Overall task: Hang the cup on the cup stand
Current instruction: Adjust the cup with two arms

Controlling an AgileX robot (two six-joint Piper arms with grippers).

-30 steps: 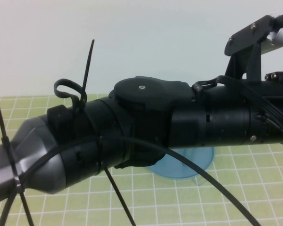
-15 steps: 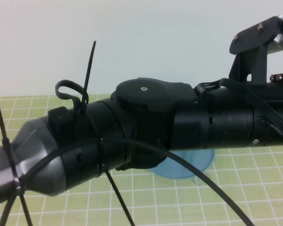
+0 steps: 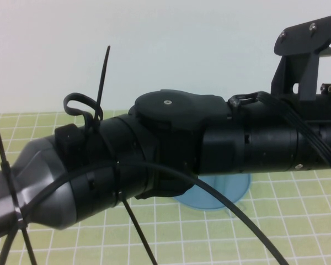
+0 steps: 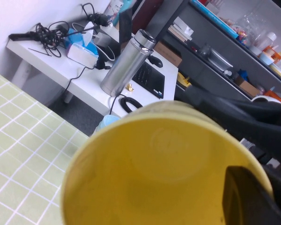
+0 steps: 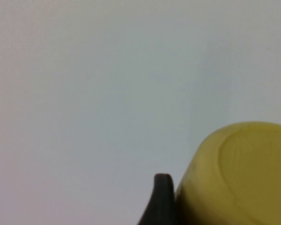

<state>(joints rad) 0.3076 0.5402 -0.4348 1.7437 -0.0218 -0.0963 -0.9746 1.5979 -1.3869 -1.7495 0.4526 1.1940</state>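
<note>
The pale-yellow cup (image 4: 150, 168) fills the left wrist view, its open mouth toward the camera. My left gripper (image 4: 267, 187) is shut on its wall, with one black finger (image 4: 248, 197) inside the rim. In the right wrist view I see the cup's base (image 5: 243, 178), and one finger (image 5: 163, 201) of my right gripper (image 5: 225, 208) lies tight against its side; the other finger is out of frame. In the high view only the blue base of the cup stand (image 3: 215, 194) shows, under my left arm (image 3: 171, 143). The stand's pegs, the cup and both grippers are hidden there.
A green grid mat (image 3: 209, 237) covers the table. My left arm crosses the high view from lower left to right. Beyond the mat's edge a white side table (image 4: 84, 79) holds a steel flask (image 4: 126, 63) and cables, with shelves behind it.
The left arm's wrist end, at the right of the high view, has shifted a little. The stand base has not moved.
</note>
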